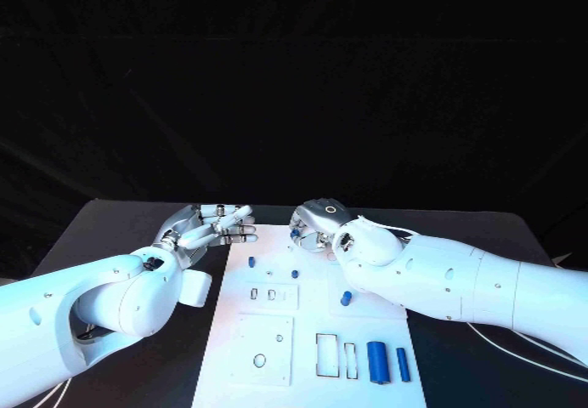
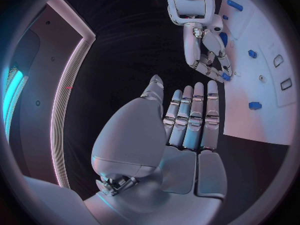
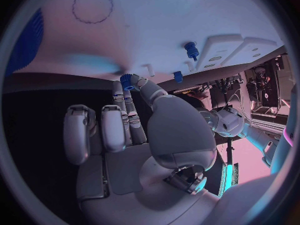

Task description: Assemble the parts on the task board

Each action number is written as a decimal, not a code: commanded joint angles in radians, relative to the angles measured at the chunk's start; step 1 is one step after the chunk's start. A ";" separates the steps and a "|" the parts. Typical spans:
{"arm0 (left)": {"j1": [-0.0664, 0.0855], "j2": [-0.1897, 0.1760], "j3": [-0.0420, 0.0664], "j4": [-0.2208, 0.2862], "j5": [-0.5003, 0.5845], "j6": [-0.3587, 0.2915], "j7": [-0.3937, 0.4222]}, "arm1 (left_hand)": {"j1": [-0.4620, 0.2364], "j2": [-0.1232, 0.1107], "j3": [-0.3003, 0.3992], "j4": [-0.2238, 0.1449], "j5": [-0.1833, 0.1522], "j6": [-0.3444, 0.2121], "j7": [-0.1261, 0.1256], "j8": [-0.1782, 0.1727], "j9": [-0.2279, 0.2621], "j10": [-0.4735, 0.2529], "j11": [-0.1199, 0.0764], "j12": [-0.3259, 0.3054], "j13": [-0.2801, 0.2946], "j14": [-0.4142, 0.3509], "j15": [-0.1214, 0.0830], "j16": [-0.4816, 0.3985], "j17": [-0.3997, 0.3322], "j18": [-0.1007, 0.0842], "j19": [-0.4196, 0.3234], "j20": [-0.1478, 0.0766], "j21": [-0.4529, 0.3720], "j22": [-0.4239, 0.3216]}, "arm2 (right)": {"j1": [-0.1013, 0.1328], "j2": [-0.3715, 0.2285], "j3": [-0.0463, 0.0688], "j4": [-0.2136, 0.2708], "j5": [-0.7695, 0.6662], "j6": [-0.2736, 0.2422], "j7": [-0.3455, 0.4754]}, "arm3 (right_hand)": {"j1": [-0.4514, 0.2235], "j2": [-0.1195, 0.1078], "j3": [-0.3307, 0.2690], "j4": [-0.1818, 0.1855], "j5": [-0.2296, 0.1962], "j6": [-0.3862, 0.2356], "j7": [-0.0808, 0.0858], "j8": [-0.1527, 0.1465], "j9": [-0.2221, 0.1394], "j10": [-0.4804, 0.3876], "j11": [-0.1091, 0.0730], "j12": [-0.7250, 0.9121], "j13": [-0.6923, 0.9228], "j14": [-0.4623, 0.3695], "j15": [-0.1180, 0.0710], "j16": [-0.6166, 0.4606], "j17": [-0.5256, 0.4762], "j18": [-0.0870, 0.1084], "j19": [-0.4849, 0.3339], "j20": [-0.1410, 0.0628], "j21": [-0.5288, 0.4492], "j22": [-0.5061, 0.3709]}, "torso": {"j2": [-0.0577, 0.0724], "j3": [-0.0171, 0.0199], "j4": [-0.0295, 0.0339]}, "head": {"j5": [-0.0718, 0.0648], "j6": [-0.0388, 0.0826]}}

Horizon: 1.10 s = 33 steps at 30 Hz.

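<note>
The white task board (image 1: 307, 340) lies lengthwise in the middle of the black table. My right hand (image 1: 316, 225) hovers over its far end and pinches a small blue toothed part (image 3: 128, 80) between thumb and a finger; the same blue toothed part (image 2: 225, 76) shows at the fingertips of the right hand (image 2: 206, 55) in the left wrist view. My left hand (image 1: 208, 225) is just left of the board's far end, fingers stretched out and apart, holding nothing. Small blue parts stand on the board (image 1: 249, 262) (image 1: 294, 274). Another blue part (image 1: 346, 298) lies mid-board.
Two blue cylinders, a thick one (image 1: 377, 361) and a thin one (image 1: 402, 364), lie at the board's near right, beside rectangular slots (image 1: 329, 354). A round hole (image 1: 260, 360) is at the near left. My right forearm (image 1: 466, 285) crosses the board's right edge.
</note>
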 commanded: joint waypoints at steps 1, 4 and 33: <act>0.003 0.001 0.001 0.003 0.002 0.011 0.002 | -0.001 0.009 -0.005 -0.002 -0.003 0.000 0.007 -0.004 -0.001 0.000 0.005 -0.006 -0.001 0.000 0.008 -0.006 0.002 0.013 0.003 0.001 -0.004 -0.001 | 0.001 0.003 0.001 -0.006 0.000 0.022 0.005 | -0.003 -0.017 0.007 0.007 -0.009 -0.030 0.006 -0.016 -0.011 -0.018 0.005 0.001 0.000 0.020 0.010 -0.009 -0.014 -0.002 -0.016 0.002 -0.012 0.004 | 0.002 -0.0005 0.0019 | -0.002 0.001; 0.004 0.001 0.001 0.003 0.002 0.012 0.001 | 0.000 0.010 -0.006 -0.003 -0.003 0.000 0.007 -0.005 -0.001 0.000 0.006 -0.008 -0.001 0.000 0.009 -0.008 0.002 0.013 0.003 0.001 -0.005 -0.002 | 0.002 -0.001 0.001 -0.004 0.001 0.019 0.005 | -0.007 -0.038 0.003 0.018 -0.038 -0.064 0.012 -0.018 -0.018 -0.051 0.012 0.001 -0.003 0.012 0.017 -0.027 -0.046 0.007 -0.042 0.008 -0.037 -0.033 | 0.002 -0.0008 0.0033 | -0.003 0.002; 0.004 -0.002 0.001 -0.030 0.012 0.034 0.000 | 0.002 0.011 -0.007 -0.004 -0.003 -0.002 0.008 -0.009 -0.002 -0.002 0.007 -0.012 -0.002 -0.002 0.010 -0.012 0.001 0.013 0.001 0.002 -0.007 -0.004 | 0.057 -0.391 0.020 0.300 0.291 0.172 0.012 | 0.053 -0.094 -0.298 0.235 0.042 -0.124 -0.023 0.057 0.026 0.171 -0.044 1.061 0.984 0.063 -0.031 0.127 0.226 -0.021 0.044 -0.032 0.030 0.101 | -0.010 -0.0076 -0.0072 | -0.030 0.011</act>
